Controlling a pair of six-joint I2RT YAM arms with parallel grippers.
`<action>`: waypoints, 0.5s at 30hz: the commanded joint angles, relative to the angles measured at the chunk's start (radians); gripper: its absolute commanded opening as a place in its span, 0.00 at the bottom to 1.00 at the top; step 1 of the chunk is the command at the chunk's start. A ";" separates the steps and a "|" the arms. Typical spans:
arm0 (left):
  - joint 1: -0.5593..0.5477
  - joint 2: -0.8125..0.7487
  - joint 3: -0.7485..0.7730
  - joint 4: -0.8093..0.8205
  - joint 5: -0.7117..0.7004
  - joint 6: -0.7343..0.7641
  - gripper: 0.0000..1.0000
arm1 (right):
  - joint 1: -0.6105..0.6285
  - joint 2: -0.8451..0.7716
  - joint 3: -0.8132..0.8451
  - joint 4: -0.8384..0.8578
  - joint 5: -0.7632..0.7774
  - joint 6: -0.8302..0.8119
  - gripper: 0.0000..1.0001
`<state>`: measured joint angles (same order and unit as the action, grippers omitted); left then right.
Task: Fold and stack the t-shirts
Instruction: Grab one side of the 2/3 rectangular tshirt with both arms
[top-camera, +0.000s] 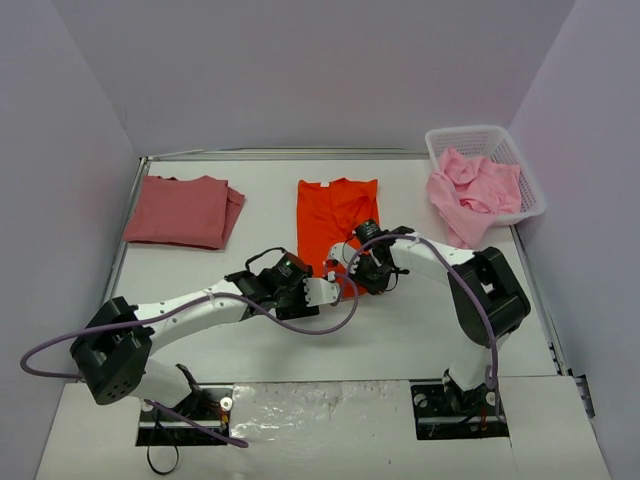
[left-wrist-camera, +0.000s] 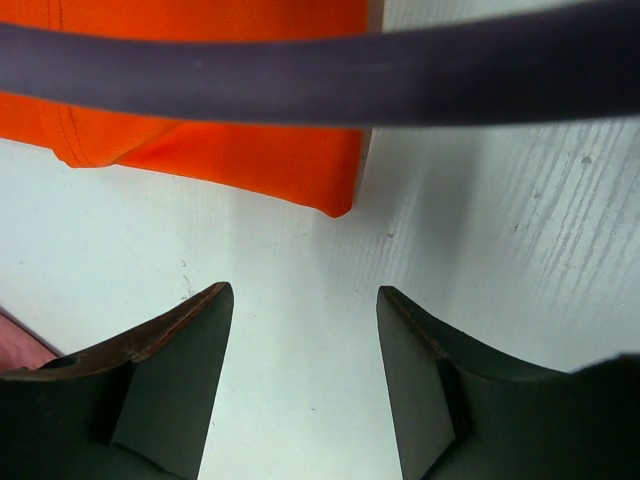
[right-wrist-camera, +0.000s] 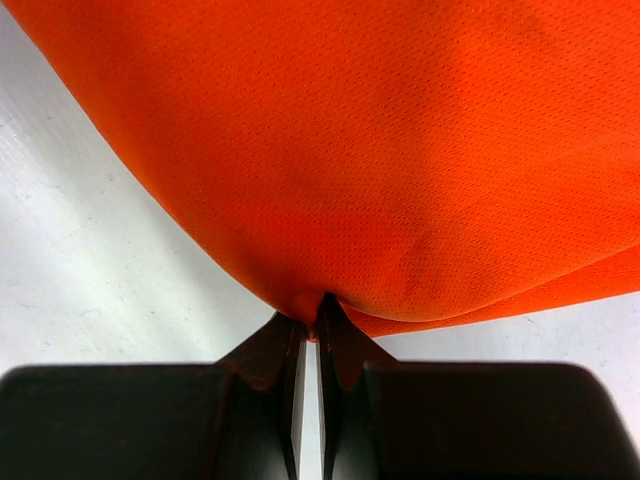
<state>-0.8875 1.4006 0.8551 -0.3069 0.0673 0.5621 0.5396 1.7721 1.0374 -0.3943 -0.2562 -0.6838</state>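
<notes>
The bright orange-red t-shirt (top-camera: 332, 212) lies folded lengthwise at the table's middle. My right gripper (top-camera: 362, 262) is shut on its near hem, and the pinched cloth (right-wrist-camera: 320, 160) fills the right wrist view above the jaws (right-wrist-camera: 312, 315). My left gripper (top-camera: 322, 291) is open and empty just left of and below that hem; the left wrist view shows the shirt's corner (left-wrist-camera: 230, 150) beyond my fingertips (left-wrist-camera: 305, 300). The dusty rose-red t-shirt (top-camera: 183, 210) lies folded at the far left. Light pink t-shirts (top-camera: 472, 192) spill out of the basket.
The white lattice basket (top-camera: 500, 145) stands at the far right corner by the right wall. A purple cable (left-wrist-camera: 320, 75) crosses the top of the left wrist view and loops across the table (top-camera: 330, 322) between the arms. Grey walls enclose the table.
</notes>
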 joint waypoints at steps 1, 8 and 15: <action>-0.028 -0.012 -0.011 -0.127 0.129 0.096 0.58 | -0.032 0.147 -0.060 0.038 -0.044 0.101 0.00; -0.074 -0.015 -0.047 -0.060 0.098 0.076 0.64 | -0.036 0.181 -0.040 0.008 -0.077 0.102 0.00; 0.050 -0.074 -0.045 0.014 0.111 -0.005 0.63 | -0.046 0.205 -0.028 -0.017 -0.107 0.104 0.00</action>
<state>-0.8566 1.3773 0.8230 -0.2447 0.0856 0.5270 0.5228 1.8130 1.0840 -0.4511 -0.2878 -0.6800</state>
